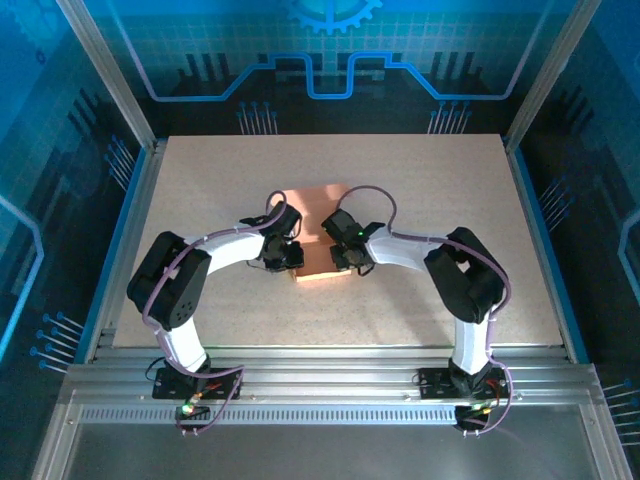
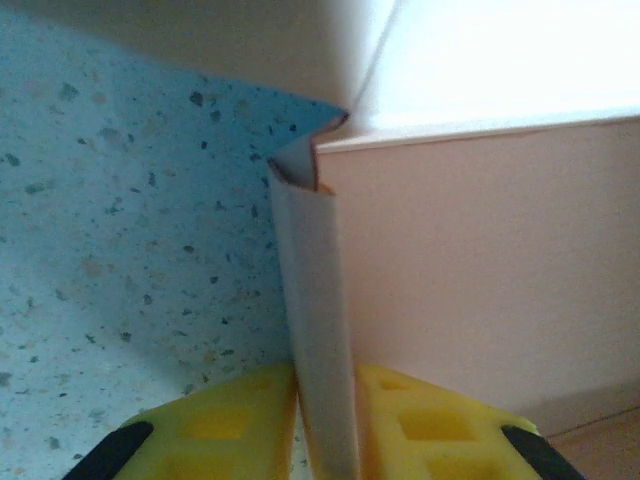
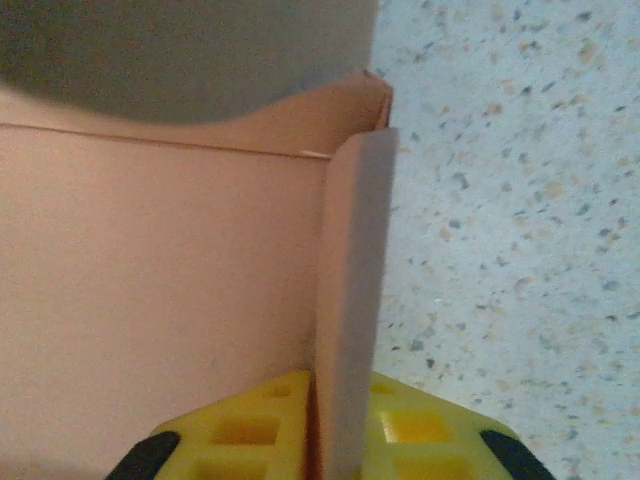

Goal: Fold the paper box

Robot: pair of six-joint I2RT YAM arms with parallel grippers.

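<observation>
Paper box [image 1: 318, 222] sat mid-table [image 1: 420, 190] in the top view, between left gripper [image 1: 290, 255] and right gripper [image 1: 347, 258], its side edges hidden under them. Left wrist view: pads pinched an upright flap. Right wrist view: same on another flap, with the box top in shadow.

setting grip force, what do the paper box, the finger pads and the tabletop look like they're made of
Paper box: thin matte salmon cardboard; its flap edge is slim and curls. Finger pads: yellow moulded rubber or plastic, with square recesses; which one is unclear. Tabletop: matte speckled laminate or composite, judging by its flecks.
</observation>
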